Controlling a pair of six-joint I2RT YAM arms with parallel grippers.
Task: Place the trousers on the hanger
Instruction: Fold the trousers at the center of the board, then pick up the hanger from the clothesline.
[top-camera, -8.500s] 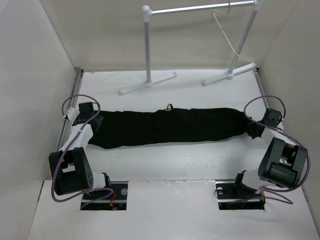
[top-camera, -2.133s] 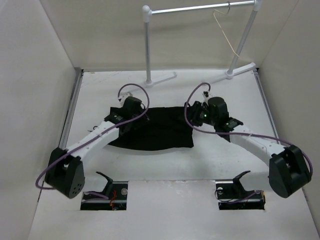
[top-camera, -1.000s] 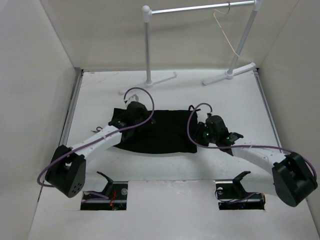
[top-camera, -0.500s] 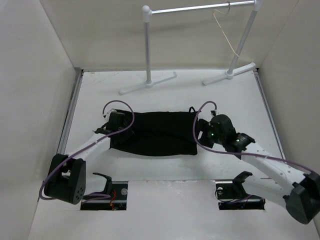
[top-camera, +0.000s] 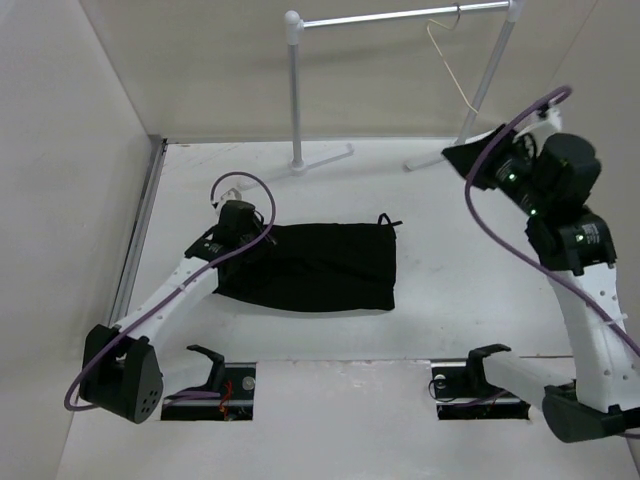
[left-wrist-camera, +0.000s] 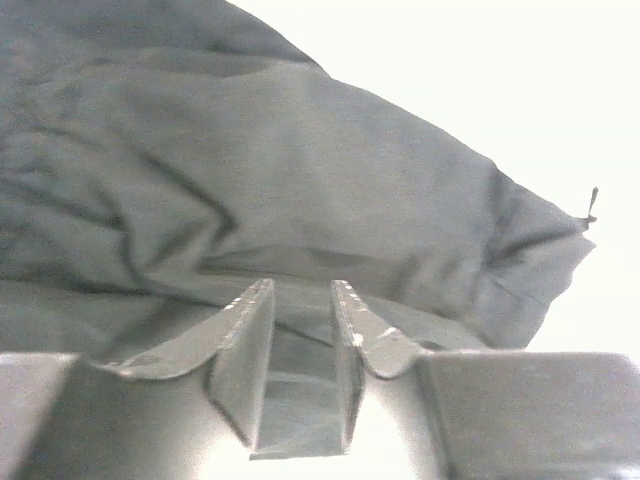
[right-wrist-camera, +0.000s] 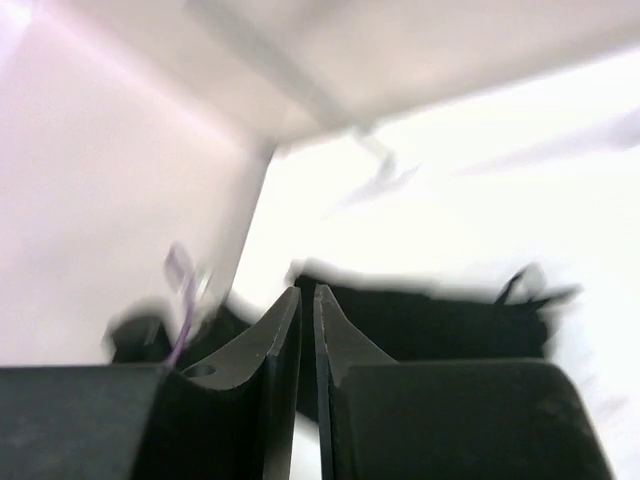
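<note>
Slippage worries us: left pincer (left-wrist-camera: 302, 290) moves narrowly parted above the trousers (top-camera: 320, 265), whether gripping we cannot tell; right pincer (right-wrist-camera: 307, 292), closed empty, could knock the hanger (top-camera: 450, 60).

Looking down from high behind, peering close from left wrist, gazing from far on right, sharing the trousers (top-camera: 310, 268)

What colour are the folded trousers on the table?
The trousers are plain black, shown best in the top external view.
</note>
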